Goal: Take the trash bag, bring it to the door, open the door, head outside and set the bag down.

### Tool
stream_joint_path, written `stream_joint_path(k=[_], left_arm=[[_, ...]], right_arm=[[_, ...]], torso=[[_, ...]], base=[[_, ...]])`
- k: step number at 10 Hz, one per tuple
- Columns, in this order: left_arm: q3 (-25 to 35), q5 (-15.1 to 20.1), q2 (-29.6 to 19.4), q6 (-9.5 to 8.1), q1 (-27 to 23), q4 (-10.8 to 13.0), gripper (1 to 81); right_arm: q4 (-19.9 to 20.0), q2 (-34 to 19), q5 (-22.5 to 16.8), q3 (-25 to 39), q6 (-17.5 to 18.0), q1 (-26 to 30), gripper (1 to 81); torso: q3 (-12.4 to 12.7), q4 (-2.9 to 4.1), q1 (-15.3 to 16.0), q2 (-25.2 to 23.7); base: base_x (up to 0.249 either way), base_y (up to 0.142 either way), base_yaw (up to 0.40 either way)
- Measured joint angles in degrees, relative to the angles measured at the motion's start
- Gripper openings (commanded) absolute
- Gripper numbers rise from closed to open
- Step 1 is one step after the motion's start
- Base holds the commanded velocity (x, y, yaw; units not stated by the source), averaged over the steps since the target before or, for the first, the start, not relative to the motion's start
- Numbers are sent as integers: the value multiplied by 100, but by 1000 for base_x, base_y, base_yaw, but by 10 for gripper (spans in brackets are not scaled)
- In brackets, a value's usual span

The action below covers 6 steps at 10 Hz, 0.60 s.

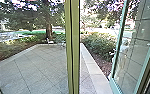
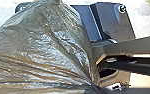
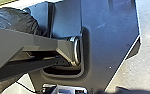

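Trash bag (image 2: 46, 45) is just beside the left claw, bunched up. Can't tell whether left claw or right claw is clenched or released. Ahead of both: doorpost (image 1: 75, 50), glass door (image 1: 131, 50) standing open, paving (image 1: 33, 67) outside.

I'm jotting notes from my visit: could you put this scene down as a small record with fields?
Trash bag: dark, shiny, creased plastic
Door: glass in a teal frame, standing open
Post: green, upright, left of the opening
Outdoor ground: paved with slabs
Greenery: tree and bushes beside the paving
Light: daylight
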Motion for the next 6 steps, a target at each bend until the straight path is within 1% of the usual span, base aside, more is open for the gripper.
stream_joint_path(k=[2,6], left_arm=[[-2,5,-105,2,0,9,10],[4,27,-144,5,17,249,10]], right_arm=[[9,68,44,-2,21,-49,811],[9,138,7,-37,44,-66,811]], torso=[[0,0,0,0],[0,0,-2,0]], base=[[0,-73,0],[0,-100,0]])
